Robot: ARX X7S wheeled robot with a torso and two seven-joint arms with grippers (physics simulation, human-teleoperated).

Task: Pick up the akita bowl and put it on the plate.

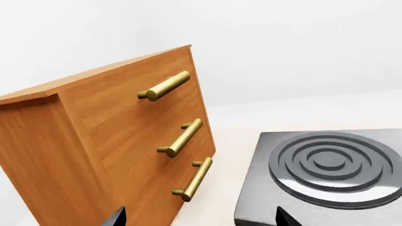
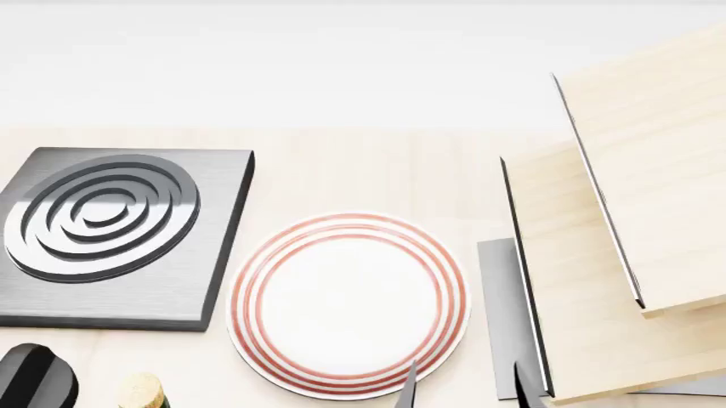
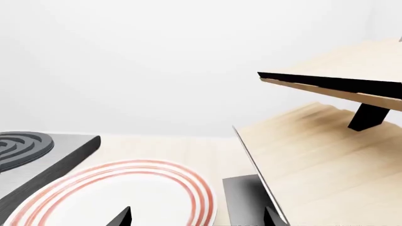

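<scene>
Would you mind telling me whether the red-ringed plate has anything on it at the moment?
Empty. The plate shows a bare white centre inside its red rings in the head view, and no bowl is visible in any view.

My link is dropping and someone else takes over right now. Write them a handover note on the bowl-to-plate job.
Left hand: open, empty, facing the drawer cabinet and the burner.
Right hand: open, empty, at the near edge of the plate, next to the pale wooden shelf.
The plate is bare, on the table between burner and shelf.
The akita bowl is in no view.
Done: nothing that shows.
Left: find the bowl, grasp it, carry it over, set it on the plate.
</scene>
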